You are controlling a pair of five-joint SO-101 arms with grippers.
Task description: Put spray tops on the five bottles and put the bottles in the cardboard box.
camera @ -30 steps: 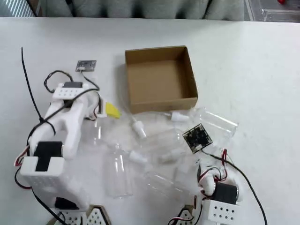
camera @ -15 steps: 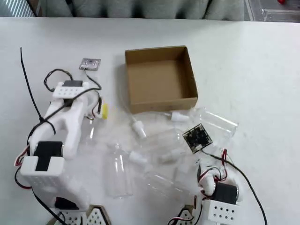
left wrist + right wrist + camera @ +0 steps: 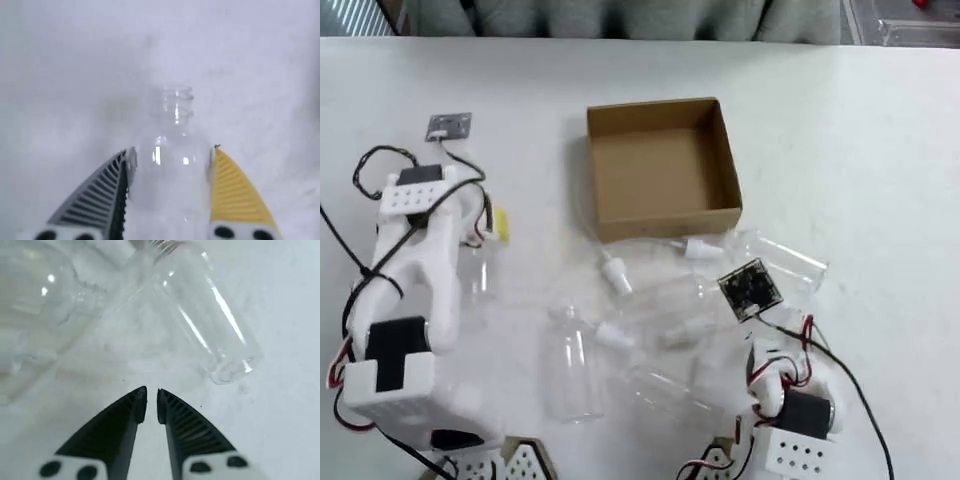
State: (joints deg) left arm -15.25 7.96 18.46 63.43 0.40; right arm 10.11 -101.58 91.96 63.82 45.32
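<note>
Clenched around a clear bottle (image 3: pixel 176 117), the left claw (image 3: pixel 171 153) is gripping it just below the shoulder, its fingers (image 3: pixel 235 190) pressing on either side of the body. The threaded neck is standing open with no spray top on it. From above, this bottle (image 3: pixel 475 272) is showing under the left arm's wrist, near the left edge of the table (image 3: pixel 880 150) and well apart from the cardboard box (image 3: pixel 665 222). That box is sitting empty, about midway across and toward the far edge.

The right claw (image 3: pixel 150 401) is clenched on nothing, its black tips nearly touching. It is hovering over bare table just beside a lying bottle (image 3: pixel 210 325), toward the near right corner. White spray tops (image 3: pixel 617 272) are lying among the other bottles (image 3: pixel 570 370) in the cluster between the box and the near edge; whether any top is already screwed on is too hard to tell.

By my reading, the capping of this bottle is only beginning, and nothing is being boxed yet. The next move is calling for the right claw to open, take one spray top and bring it square onto the open neck. Meanwhile the left claw needs to be holding the slick bottle steady against the twist
</note>
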